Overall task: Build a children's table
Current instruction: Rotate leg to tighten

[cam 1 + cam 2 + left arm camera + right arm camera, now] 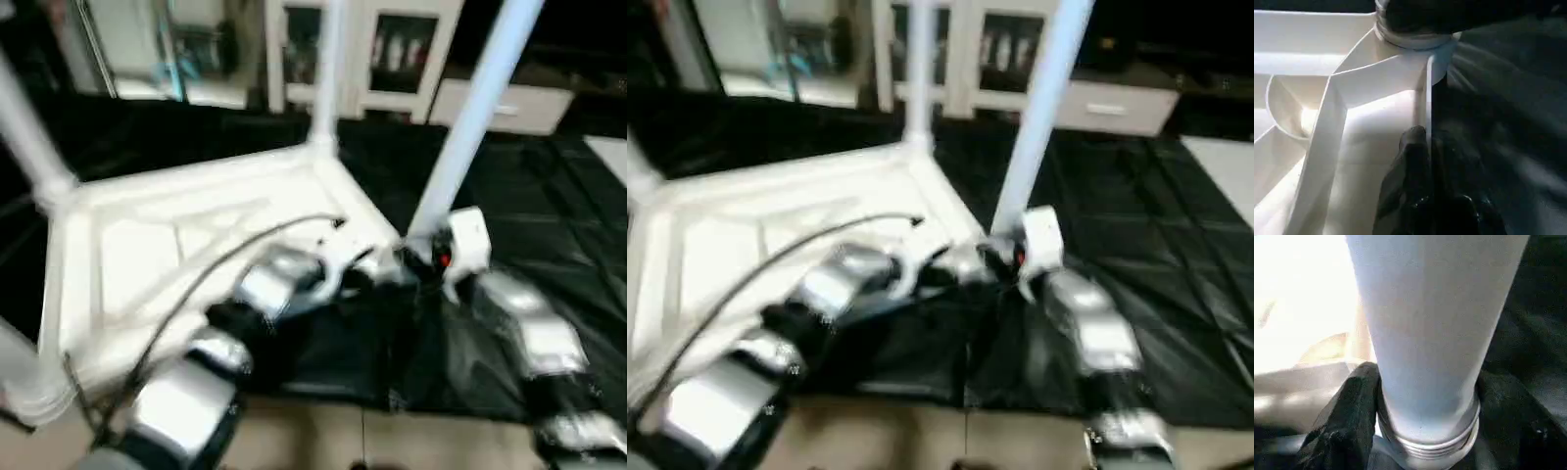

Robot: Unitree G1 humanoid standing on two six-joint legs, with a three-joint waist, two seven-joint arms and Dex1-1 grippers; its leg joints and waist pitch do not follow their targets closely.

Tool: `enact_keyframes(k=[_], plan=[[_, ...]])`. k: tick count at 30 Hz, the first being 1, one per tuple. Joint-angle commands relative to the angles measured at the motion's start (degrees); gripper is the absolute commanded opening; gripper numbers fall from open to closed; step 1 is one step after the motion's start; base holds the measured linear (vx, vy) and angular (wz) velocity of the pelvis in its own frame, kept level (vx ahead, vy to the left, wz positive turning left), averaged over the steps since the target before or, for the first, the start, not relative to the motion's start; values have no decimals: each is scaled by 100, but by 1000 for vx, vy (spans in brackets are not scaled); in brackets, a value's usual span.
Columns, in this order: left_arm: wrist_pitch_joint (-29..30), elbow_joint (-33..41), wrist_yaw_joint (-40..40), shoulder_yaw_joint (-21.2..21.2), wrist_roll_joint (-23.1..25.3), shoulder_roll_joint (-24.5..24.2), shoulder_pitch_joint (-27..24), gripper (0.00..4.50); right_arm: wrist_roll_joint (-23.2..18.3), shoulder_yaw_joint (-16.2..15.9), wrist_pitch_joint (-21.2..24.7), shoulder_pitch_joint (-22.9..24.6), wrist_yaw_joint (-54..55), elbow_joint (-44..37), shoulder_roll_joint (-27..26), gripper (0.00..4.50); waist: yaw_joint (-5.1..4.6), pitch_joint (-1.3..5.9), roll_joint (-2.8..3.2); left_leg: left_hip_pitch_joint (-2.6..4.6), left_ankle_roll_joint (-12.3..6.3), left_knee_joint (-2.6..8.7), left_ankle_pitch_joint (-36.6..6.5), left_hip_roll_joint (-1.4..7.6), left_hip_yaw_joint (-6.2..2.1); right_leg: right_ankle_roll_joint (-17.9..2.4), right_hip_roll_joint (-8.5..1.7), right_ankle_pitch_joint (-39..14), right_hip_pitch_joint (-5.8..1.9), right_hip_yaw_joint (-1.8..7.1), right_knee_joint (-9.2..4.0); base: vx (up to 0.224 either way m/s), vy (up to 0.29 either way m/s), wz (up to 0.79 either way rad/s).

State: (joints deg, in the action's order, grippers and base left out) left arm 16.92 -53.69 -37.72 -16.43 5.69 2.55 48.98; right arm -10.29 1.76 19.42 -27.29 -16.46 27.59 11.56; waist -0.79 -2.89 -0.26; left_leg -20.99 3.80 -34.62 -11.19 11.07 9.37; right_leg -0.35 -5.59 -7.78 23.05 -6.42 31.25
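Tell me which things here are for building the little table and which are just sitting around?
For the table:
- white tabletop, lying underside up
- leg the right gripper holds at its base, by a corner socket
- other legs standing in corners, like the far one
- left gripper, shut on the tabletop's rim

Just around:
- black floor mat
- white cabinet behind

The two head views look forward and down over the silver forearms at the upturned white plastic ribbed tabletop (186, 245) on black matting (1156, 255), sharing one scene from slightly offset places. The left wrist view sits close over the tabletop's rim and corner socket. The right wrist view looks closely along a white tapered tube leg (1435, 333) at its threaded end; this same leg rises in both head views.
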Motion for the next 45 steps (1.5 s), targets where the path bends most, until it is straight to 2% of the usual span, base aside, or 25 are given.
enact_keyframes(k=[1, 5, 9, 12, 14, 15, 16, 17, 18, 19, 20, 21, 22, 23, 27, 28, 30, 31, 33, 34, 35, 36, 39, 41, 45], plan=[[-225, -119, 759, 205, -100, 188, 376, 0, 183, -203, 25, 5, 644, 694, -434, 255, -15, 371, -40, 39, -167, 458, -2039, 132, -97, -690, -337, -3024, -210, 131, -487, 0, 0, 0], [-486, -312, 1309, 317, -59, 329, 592, 0, 218, -89, -345, -349, 1370, 1214, -809, 255, -26, 373, -73, 33, -259, 476, -1983, 139, -58, -875, -318, -2596, -227, 167, -453, 0, 0, 0], [-647, -554, 1496, 440, 43, 343, 744, 0, 396, 41, -577, -610, 1473, 1435, -958, 255, 26, 410, -84, 9, -401, 465, -1477, 140, -10, -1099, -330, -1934, -279, 223, -354, 0, 0, 0], [-686, -588, 1460, 404, 74, 308, 735, 0, 294, 107, -669, -617, 1333, 1407, -975, 255, 97, 427, -81, 32, -576, 439, -1124, 149, 30, -1240, -337, -1657, -274, 261, -297, 0, 0, 0], [-776, -636, 1397, 350, 96, 287, 739, 0, 255, 103, -826, -608, 1145, 1392, -943, 255, 112, 441, -89, 14, -640, 428, -961, 142, 40, -1284, -324, -1463, -286, 268, -263, 0, 0, 0], [-1002, -691, 1231, 254, 127, 246, 724, 0, 31, 182, -924, -527, 770, 1178, -872, 290, 143, 445, -106, -4, -709, 415, -835, 133, 48, -1305, -326, -1352, -297, 278, -236, 0, 0, 0], [-1003, -691, 1231, 254, 127, 246, 724, 0, 31, 182, -924, -527, 770, 1178, -872, 325, 165, 444, -85, -1, -747, 408, -810, 129, 51, -1303, -323, -1331, -293, 283, -233, 0, 0, 0], [-1075, -703, 1168, 220, 138, 231, 715, 0, -37, 224, -952, -488, 731, 1076, -844, 325, 185, 453, -85, -9, -794, 403, -736, 135, 54, -1338, -321, -1221, -297, 295, -201, 0, 0, 0], [-1220, -757, 1072, 186, 171, 218, 711, 0, -45, 277, -1031, -399, 778, 908, -780, 331, 211, 444, -70, -9, -861, 403, -739, 130, 57, -1325, -313, -1204, -294, 292, -214, 0, 0, 0], [-1294, -794, 1019, 170, 195, 214, 712, 0, -34, 304, -1084, -349, 807, 821, -747, 345, 215, 449, -83, -33, -861, 405, -701, 132, 48, -1283, -316, -1218, -314, 292, -201, 0, 0, 0], [-1398, -850, 918, 144, 240, 214, 714, 0, -27, 345, -1129, -259, 804, 668, -709, 360, 226, 447, -63, -33, -832, 411, -689, 141, 42, -1276, -322, -1248, -316, 293, -201, 0, 0, 0], [-1443, -853, 868, 123, 261, 210, 708, 0, 6, 331, -1105, -168, 805, 490, -650, 368, 222, 426, -37, -10, -782, 420, -795, 142, 46, -1254, -302, -1407, -290, 290, -233, 0, 0, 0], [-1443, -853, 868, 123, 261, 210, 708, 0, 6, 331, -1105, -168, 805, 490, -650, 368, 233, 438, -56, 20, -732, 415, -856, 150, 55, -1266, -303, -1456, -281, 298, -240, 0, 0, 0], [-1524, -860, 789, 80, 288, 203, 700, 0, 88, 289, -1094, -27, 798, 224, -536, 372, 238, 425, -34, 16, -691, 428, -896, 155, 50, -1296, -298, -1511, -277, 298, -246, 0, 0, 0], [-1858, -910, 527, -24, 323, 204, 690, 0, 201, 321, -947, 422, 741, -554, -225, 401, 315, 407, -43, 41, -668, 437, -922, 152, 68, -1185, -279, -1547, -263, 319, -265, 0, 0, 0], [-2141, -966, 442, -43, 336, 238, 688, 0, 133, 416, -815, 864, 568, -1156, 1, 401, 317, 402, -11, 34, -677, 441, -933, 144, 63, -1131, -271, -1575, -271, 324, -273, 0, 0, 0], [-2344, -1007, 360, -67, 364, 255, 691, 0, 159, 458, -768, 1051, 553, -1373, 80, 401, 358, 401, -36, 68, -716, 441, -967, 156, 73, -1089, -267, -1531, -249, 340, -285, 0, 0, 0], [-2720, -1069, 269, -122, 433, 321, 715, 0, 177, 567, -699, 1430, 550, -1701, 177, 401, 359, 413, -13, 23, -714, 443, -937, 139, 65, -1088, -279, -1554, -282, 339, -267, 0, 0, 0], [-2905, -1080, 226, -149, 457, 352, 723, 0, 189, 600, -677, 1590, 546, -1824, 215, 401, 403, 397, -30, 67, -710, 439, -1085, 142, 84, -999, -282, -1818, -240, 341, -326, 0, 0, 0], [-3135, -1094, 209, -194, 473, 442, 761, 0, 172, 663, -645, 1917, 586, -2018, 236, 401, 399, 405, 2, 50, -690, 443, -1092, 141, 76, -991, -284, -1883, -251, 337, -324, 0, 0, 0], [-3207, -1100, 190, -212, 470, 471, 773, 0, 161, 673, -631, 2017, 614, -2077, 238, 401, 421, 392, -11, 85, -693, 435, -1179, 145, 95, -962, -280, -2007, -205, 337, -348, 0, 0, 0], [-3270, -1105, 188, -219, 463, 509, 783, 0, 177, 675, -635, 2117, 648, -2131, 240, 401, 412, 389, -21, 70, -704, 439, -1197, 139, 91, -959, -279, -2058, -215, 333, -351, 0, 0, 0], [-3546, -1089, 59, -271, 450, 587, 770, 0, 145, 663, -562, 2281, 705, -2303, 208, 401, 418, 381, 10, 49, -721, 443, -1197, 126, 97, -808, -290, -2427, -214, 310, -387, 0, 0, 0], [-3779, -1074, -125, -256, 390, 662, 724, 0, 117, 632, -488, 2360, 724, -2477, 192, 401, 409, 379, 34, 39, -753, 439, -1174, 119, 116, -724, -292, -2551, -196, 289, -396, 0, 0, 0], [-4062, -1135, -205, -188, 355, 735, 694, 0, 119, 594, -380, 2414, 699, -2670, 193, 401, 378, 382, 36, 13, -773, 453, -1223, 117, 108, -572, -302, -2666, -195, 273, -407, 0, 0, 0]])
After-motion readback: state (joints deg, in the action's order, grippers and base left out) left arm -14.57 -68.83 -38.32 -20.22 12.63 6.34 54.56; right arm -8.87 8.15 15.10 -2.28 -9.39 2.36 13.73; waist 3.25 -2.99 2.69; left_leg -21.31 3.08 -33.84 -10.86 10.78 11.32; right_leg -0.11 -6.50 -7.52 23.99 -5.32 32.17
